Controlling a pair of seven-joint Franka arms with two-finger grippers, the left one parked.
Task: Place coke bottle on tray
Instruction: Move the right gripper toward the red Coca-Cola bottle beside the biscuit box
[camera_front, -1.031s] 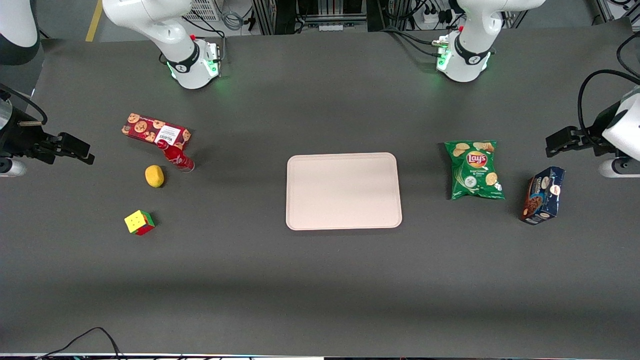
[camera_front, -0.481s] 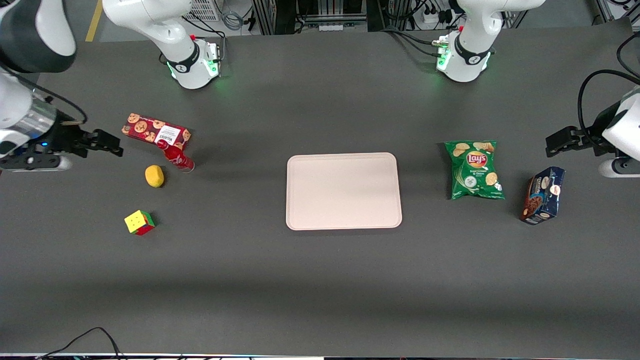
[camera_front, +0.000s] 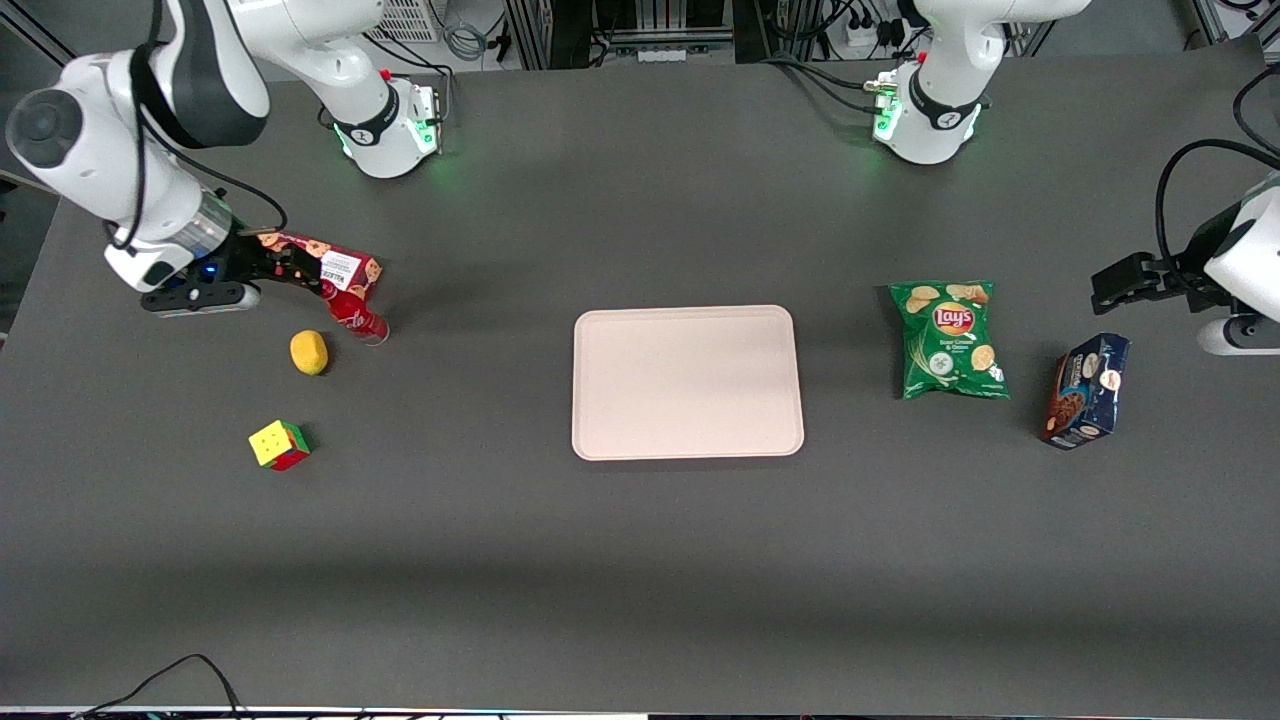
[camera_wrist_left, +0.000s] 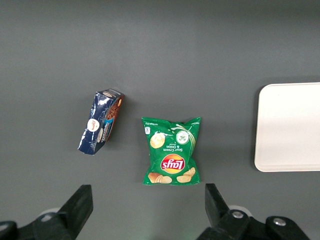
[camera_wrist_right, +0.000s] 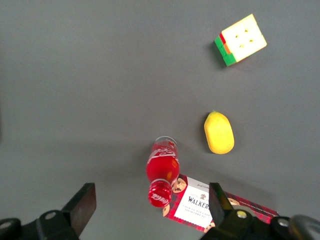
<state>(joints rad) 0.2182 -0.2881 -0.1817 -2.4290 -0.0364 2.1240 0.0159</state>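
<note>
The coke bottle (camera_front: 352, 312) is small, red and red-capped, and it stands on the dark table against the red cookie box, toward the working arm's end. In the right wrist view the coke bottle (camera_wrist_right: 162, 170) shows from above, with its cap between my two fingers. My right gripper (camera_front: 298, 268) hangs open above the cookie box, beside the bottle's cap, and holds nothing. In the wrist view the gripper (camera_wrist_right: 150, 202) has its fingers wide apart. The pale pinkish tray (camera_front: 687, 440) lies bare at the middle of the table; its edge (camera_wrist_left: 265, 127) also shows in the left wrist view.
A red cookie box (camera_front: 340, 268) lies under the gripper. A yellow lemon (camera_front: 309, 352) and a colour cube (camera_front: 279, 445) sit nearer the front camera than the bottle. A green Lay's bag (camera_front: 950, 340) and a blue cookie box (camera_front: 1086, 390) lie toward the parked arm's end.
The right arm has swung in from the table's end toward the bottle, and its gripper now hangs over the cookie box. No object has moved.
</note>
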